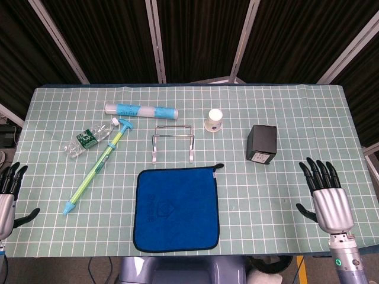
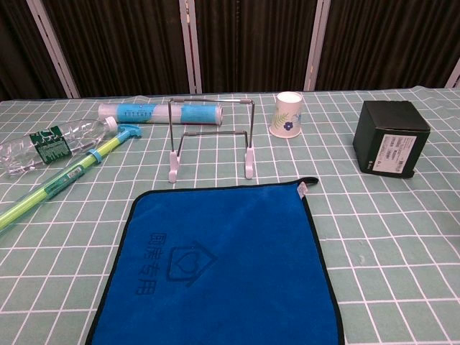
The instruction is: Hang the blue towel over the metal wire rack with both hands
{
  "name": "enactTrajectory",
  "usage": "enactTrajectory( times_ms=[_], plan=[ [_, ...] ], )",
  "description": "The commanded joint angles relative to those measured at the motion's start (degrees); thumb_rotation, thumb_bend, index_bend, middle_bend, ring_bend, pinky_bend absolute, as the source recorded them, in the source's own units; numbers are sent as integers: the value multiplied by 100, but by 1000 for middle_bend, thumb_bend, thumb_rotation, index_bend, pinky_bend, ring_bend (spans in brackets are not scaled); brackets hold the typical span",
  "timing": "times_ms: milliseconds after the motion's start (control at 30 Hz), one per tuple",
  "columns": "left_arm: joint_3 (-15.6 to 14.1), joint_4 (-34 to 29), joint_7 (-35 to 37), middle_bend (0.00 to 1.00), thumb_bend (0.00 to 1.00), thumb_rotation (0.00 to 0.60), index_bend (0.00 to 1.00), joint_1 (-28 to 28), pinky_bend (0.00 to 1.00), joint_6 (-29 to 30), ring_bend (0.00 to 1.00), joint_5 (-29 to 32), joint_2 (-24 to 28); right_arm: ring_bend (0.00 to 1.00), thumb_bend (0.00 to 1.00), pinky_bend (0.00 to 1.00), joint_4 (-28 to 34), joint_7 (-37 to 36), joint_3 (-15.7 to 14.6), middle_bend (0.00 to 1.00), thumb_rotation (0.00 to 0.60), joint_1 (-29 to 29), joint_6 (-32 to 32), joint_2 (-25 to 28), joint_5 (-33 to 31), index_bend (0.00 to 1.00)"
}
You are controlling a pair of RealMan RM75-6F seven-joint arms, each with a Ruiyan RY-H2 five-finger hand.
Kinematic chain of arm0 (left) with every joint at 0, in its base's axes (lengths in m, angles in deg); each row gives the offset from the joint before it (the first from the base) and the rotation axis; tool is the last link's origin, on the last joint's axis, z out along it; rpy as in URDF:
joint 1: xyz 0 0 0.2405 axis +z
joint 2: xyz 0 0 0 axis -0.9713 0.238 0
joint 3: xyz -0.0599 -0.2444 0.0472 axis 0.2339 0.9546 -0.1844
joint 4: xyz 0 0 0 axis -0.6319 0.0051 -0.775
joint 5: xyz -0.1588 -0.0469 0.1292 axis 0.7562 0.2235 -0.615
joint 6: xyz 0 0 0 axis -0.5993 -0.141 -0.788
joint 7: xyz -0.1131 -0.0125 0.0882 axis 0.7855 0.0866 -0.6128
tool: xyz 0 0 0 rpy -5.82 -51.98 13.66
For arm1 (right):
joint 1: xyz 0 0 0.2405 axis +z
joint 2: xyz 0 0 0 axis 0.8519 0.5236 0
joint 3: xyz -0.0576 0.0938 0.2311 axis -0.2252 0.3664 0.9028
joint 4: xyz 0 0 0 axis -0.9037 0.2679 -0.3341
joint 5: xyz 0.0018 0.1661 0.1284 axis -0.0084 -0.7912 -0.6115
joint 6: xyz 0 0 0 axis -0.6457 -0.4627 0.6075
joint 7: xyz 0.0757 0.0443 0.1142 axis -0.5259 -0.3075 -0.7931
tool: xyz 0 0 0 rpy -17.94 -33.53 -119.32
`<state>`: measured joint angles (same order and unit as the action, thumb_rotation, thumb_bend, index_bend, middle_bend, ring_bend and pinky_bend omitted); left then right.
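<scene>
A blue towel (image 1: 176,208) (image 2: 223,266) with dark edging lies flat and spread on the checked tablecloth near the front edge. Just behind it stands the metal wire rack (image 1: 172,142) (image 2: 211,136) on white feet, upright and bare. My left hand (image 1: 8,192) is at the far left edge of the table, fingers apart, holding nothing. My right hand (image 1: 327,195) hovers at the front right, fingers spread, palm empty. Both hands are well away from the towel. The chest view shows neither hand.
Left of the rack lie a green and blue syringe-like tube (image 1: 98,165), a plastic bottle (image 1: 89,139) and a white and blue cylinder (image 1: 142,110). A paper cup (image 1: 214,119) and a black box (image 1: 262,144) stand to the right.
</scene>
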<state>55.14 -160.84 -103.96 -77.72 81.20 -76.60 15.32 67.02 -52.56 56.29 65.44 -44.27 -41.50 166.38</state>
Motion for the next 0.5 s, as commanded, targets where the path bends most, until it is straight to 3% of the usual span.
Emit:
enactTrajectory(
  times_ms=[33, 300, 500],
  plan=[
    [1, 4, 6, 0, 0, 600, 0, -2, 0, -9, 0, 16, -1, 0, 0, 0, 6, -17, -15, 0, 600, -5, -17, 17, 38, 0],
    [41, -8, 53, 0, 0, 600, 0, -8, 0, -63, 0, 184, 32, 0, 0, 0, -199, -217, -124, 0, 600, 236, 401, 30, 201, 0],
    [39, -30, -5, 0, 0, 600, 0, -20, 0, -61, 0, 181, 16, 0, 0, 0, -502, -660, -215, 0, 600, 950, 1154, -107, 875, 0]
  ],
)
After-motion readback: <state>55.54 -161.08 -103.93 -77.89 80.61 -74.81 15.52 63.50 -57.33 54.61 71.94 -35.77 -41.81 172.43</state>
